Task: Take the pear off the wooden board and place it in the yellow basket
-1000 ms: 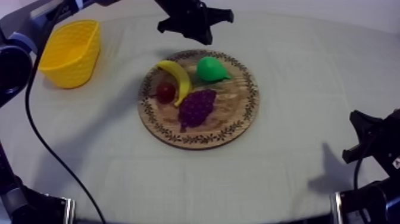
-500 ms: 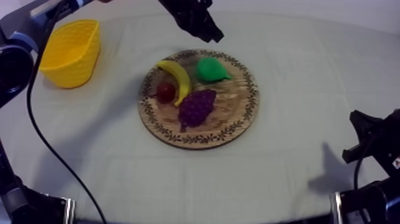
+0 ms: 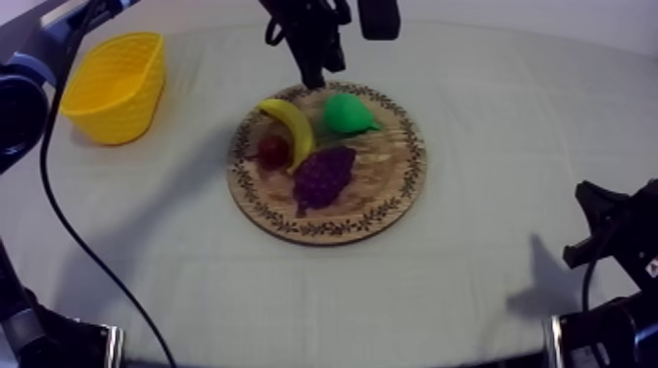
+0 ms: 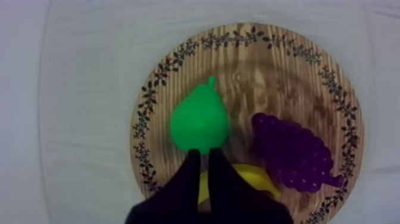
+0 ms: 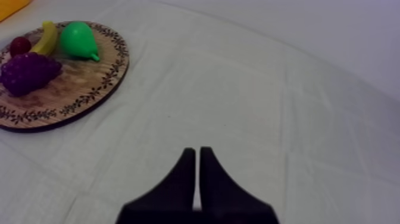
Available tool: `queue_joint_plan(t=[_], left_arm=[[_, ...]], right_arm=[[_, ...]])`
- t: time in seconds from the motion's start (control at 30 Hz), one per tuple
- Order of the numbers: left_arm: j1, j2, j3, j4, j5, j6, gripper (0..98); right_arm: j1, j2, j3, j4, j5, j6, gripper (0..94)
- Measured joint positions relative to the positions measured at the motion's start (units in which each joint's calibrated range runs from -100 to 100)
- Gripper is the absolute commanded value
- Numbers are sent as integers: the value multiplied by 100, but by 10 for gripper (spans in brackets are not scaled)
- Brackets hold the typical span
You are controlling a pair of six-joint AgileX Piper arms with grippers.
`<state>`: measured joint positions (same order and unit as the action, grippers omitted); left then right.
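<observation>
seeing pear (image 3: pixel 348 114) on wooden board (image 3: pixel 387 168), near banana (image 3: pixel 291 125) and grapes (image 3: pixel 321 176). left fingers (image 4: pixel 189 179) pressed together, hovering above board just short of pear. right fingers (image 5: pixel 186 176) pressed together too, well off board. yellow basket (image 3: pixel 117 98) well apart from board.

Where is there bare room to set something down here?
Bare cloth lies between the yellow basket and the wooden board, and between the board and the right claw. The board's right side is bare too. Crowded: banana, small red fruit, grapes and pear, with the left claw by the pear.
</observation>
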<state>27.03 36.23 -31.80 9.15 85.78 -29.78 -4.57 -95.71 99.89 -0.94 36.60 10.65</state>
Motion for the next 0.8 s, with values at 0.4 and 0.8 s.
queue_joint_plan(t=[0.4, 0.8], left_arm=[[-101, -71, 156, 65, 144, 282, 421], [-81, -35, 190, 76, 408, 513, 659]], right_arm=[[0, 0, 0, 0, 0, 3, 4], [0, 0, 0, 0, 0, 1, 4]])
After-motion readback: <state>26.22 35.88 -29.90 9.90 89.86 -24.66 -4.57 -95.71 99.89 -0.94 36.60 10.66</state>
